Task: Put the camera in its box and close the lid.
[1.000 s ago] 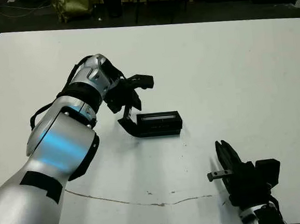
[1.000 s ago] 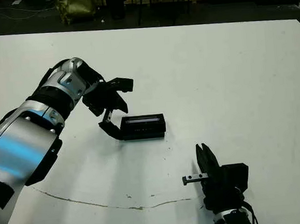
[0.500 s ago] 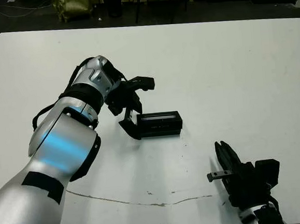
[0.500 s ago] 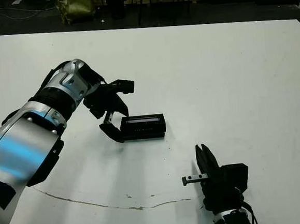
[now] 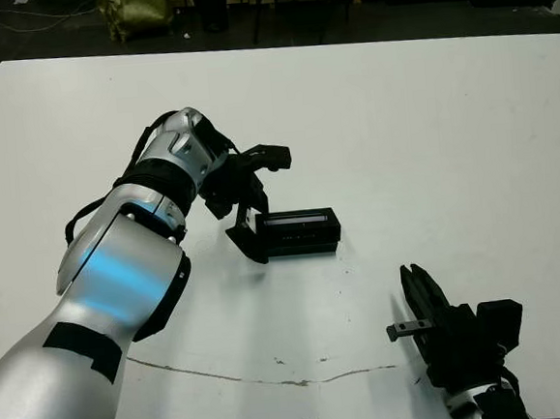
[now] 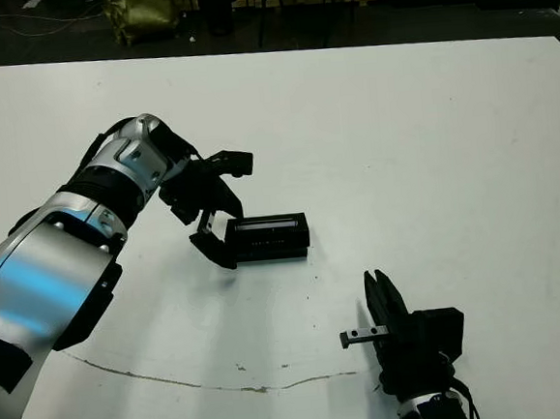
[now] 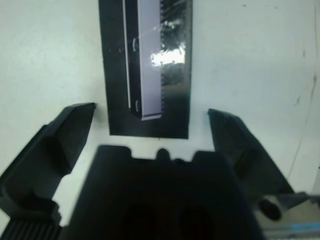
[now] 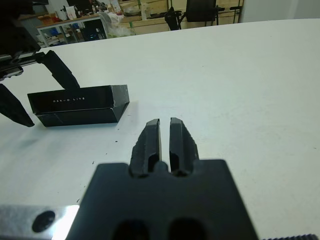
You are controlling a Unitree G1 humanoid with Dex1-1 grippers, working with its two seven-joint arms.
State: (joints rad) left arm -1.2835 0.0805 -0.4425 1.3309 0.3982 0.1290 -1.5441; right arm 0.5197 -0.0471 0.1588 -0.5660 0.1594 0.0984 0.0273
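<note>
1. Lid [image 7: 150, 65], glossy strip up, sits on the box [image 8: 75, 118] near the middle of the white table [image 5: 428, 120]; the camera is out of sight, presumably inside.
2. Left gripper [image 5: 265, 203] stands spread wide at the box's 9 o'clock end, one finger on either side and gripping nothing. Over the past second it has edged slightly toward the box, which has not moved.
3. Right gripper [image 5: 414, 279] rests pinched together and empty at the box's 5 o'clock, well apart.
4. Judging by the seated lid, the task looks all but finished.
</note>
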